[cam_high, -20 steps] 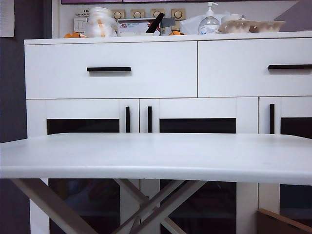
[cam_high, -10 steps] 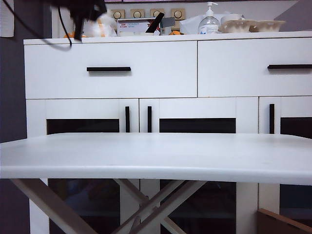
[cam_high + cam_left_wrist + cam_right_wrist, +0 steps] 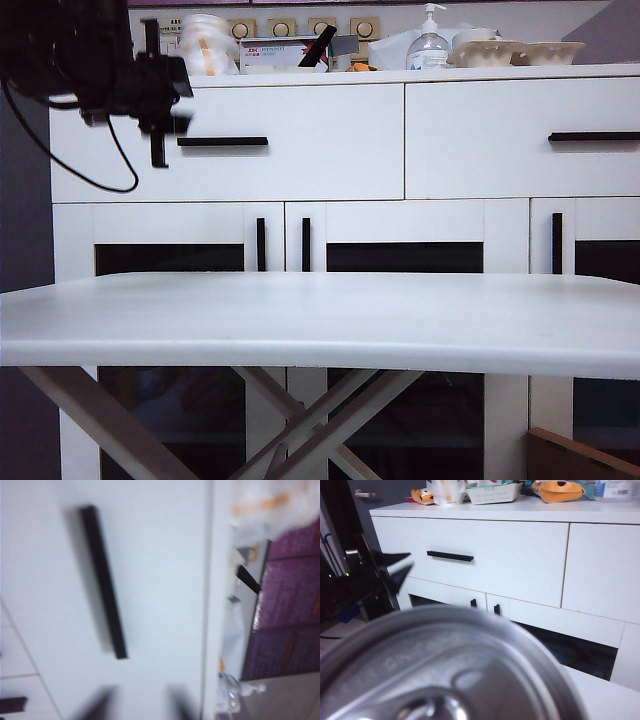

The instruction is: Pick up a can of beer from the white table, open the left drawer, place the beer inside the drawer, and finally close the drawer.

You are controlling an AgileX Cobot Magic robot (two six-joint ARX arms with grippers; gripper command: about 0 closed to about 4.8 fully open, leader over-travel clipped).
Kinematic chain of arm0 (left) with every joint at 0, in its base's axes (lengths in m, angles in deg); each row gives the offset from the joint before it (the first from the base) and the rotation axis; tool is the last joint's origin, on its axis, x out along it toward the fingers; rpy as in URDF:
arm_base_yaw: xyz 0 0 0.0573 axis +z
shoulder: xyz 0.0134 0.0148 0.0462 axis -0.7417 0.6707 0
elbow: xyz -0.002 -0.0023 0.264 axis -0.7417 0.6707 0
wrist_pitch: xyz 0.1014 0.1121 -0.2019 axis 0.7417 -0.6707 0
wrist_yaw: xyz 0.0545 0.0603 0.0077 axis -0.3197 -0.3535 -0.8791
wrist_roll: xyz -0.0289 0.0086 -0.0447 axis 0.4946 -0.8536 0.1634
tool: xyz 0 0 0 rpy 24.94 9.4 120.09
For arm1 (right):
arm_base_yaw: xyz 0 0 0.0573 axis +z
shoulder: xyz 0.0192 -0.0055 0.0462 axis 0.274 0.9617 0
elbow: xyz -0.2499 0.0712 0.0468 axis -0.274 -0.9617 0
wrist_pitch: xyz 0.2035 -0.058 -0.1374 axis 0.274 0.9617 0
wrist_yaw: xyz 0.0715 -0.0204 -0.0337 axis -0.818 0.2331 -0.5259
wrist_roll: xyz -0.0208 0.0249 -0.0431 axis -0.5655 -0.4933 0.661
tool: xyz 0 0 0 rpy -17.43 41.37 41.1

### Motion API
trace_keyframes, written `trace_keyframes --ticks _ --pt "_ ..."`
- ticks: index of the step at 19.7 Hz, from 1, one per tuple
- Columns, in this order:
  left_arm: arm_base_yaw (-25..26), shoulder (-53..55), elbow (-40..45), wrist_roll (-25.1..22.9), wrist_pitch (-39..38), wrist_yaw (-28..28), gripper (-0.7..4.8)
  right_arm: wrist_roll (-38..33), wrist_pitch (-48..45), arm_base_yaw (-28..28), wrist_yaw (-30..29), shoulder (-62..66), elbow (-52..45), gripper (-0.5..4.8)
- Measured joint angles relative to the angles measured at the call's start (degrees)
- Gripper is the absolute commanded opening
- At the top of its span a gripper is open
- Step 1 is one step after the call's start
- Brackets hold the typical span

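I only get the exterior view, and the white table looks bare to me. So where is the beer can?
Observer: The can of beer fills the right wrist view, silver top right under that camera. The right gripper seems to hold it, though its fingers are hidden.
Operator: And that black thing at upper left?
Observer: That is the left gripper. The right wrist view shows its fingers apart.
Operator: Touching anything?
Observer: No. The left wrist view shows it facing the left drawer, short of the handle.

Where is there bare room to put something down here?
The white table shows no objects across its visible top. The cabinet top is crowded: pump bottle, egg cartons, boxes. The left gripper hovers beside the left drawer's handle; the right gripper holds the can of beer.
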Motion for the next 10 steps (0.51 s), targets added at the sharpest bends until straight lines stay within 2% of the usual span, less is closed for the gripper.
trace_keyframes --ticks 4,10 --pt "-0.07 2.54 -1.62 0.04 0.13 -1.88 4.33 2.32 0.81 0.0 -0.02 0.37 -0.02 1.65" --pt "-0.07 11.43 -17.46 0.15 -5.73 -1.88 4.34 2.43 1.2 0.0 -0.24 0.72 0.04 1.65"
